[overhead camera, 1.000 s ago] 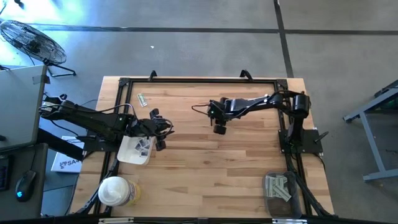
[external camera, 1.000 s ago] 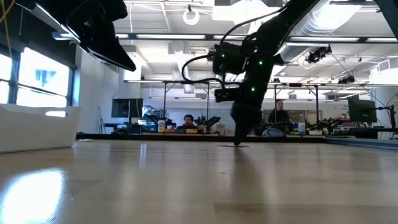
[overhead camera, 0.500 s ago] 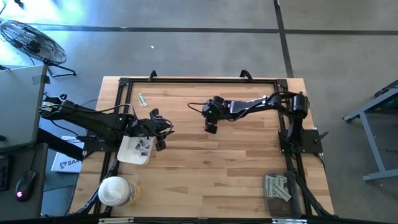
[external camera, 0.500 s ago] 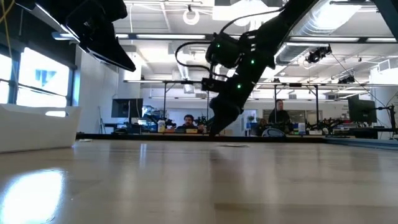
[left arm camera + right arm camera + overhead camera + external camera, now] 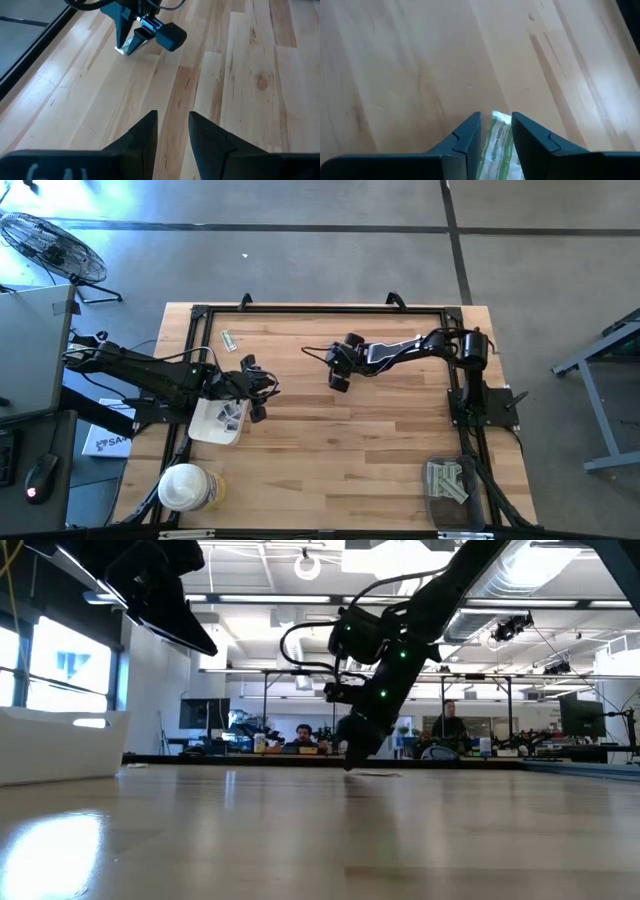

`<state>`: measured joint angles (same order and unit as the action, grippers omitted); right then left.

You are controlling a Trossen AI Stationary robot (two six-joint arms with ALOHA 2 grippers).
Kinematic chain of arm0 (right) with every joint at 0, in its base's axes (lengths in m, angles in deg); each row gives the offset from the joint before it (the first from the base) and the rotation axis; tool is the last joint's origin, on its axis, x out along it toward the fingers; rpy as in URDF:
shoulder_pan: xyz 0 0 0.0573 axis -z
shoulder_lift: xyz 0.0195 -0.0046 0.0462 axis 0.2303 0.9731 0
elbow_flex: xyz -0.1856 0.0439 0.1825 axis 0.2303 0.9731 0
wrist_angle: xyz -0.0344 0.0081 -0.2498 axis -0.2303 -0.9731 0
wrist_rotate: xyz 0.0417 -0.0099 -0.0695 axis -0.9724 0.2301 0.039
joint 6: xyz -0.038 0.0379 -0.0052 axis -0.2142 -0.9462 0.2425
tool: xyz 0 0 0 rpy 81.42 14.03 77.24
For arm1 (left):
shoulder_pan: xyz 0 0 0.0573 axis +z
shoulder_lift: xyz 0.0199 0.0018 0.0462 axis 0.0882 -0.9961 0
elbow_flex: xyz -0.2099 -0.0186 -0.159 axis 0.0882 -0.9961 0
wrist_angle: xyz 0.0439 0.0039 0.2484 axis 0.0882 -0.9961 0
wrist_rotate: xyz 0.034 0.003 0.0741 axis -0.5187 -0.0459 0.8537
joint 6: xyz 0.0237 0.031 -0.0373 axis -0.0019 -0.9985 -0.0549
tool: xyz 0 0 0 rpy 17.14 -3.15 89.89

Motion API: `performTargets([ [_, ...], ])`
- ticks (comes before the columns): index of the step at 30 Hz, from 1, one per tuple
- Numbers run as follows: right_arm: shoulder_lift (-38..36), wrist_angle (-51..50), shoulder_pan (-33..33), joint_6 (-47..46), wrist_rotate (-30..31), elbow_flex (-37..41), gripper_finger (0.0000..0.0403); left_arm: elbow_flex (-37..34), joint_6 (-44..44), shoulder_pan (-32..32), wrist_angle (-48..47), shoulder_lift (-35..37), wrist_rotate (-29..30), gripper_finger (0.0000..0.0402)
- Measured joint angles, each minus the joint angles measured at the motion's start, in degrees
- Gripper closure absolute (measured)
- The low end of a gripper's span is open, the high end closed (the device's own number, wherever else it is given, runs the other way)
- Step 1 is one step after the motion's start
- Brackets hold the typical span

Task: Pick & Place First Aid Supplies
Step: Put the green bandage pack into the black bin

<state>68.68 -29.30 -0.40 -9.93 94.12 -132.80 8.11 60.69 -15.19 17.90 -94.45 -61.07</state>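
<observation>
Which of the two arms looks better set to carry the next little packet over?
The right. Its gripper is out over the middle of the wooden table with a narrow pale grey-green strip packet lying between its part-open fingers. The left gripper hangs by the white rectangular tray, holding nothing visible.

Right gripper (image 5: 496,131) fingers (image 5: 468,135) part open around a pale green strip packet (image 5: 496,142) on wooden table (image 5: 420,65)

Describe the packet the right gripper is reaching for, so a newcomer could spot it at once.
Start at the wooden table and follow the right arm toward its middle. Between the fingers of the right gripper sits a narrow pale strip with green print. Unlike the strip lying alone near the far left corner, this one has gripper fingers around it.
</observation>
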Motion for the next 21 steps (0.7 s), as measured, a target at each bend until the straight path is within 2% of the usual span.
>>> performTargets([
  [5,1.5,0.4,-0.7,-1.1,5.3,0.0,0.0299,0.0,0.2,0.0,0.1,0.0,-0.1,0.0294],
  [13,2.8,-0.4,-0.8,-9.1,8.6,-0.2,0.0302,0.0,0.2,0.0,0.0,0.0,-1.3,0.0294],
  [17,2.8,-0.4,-0.8,-11.4,8.3,-0.2,0.0324,0.0,0.2,0.0,0.0,0.0,-1.3,0.0294],
  [21,2.9,-0.5,-0.7,-14.7,7.3,-0.2,0.0367,0.0,0.2,0.0,0.0,0.0,-1.3,0.0294],
])
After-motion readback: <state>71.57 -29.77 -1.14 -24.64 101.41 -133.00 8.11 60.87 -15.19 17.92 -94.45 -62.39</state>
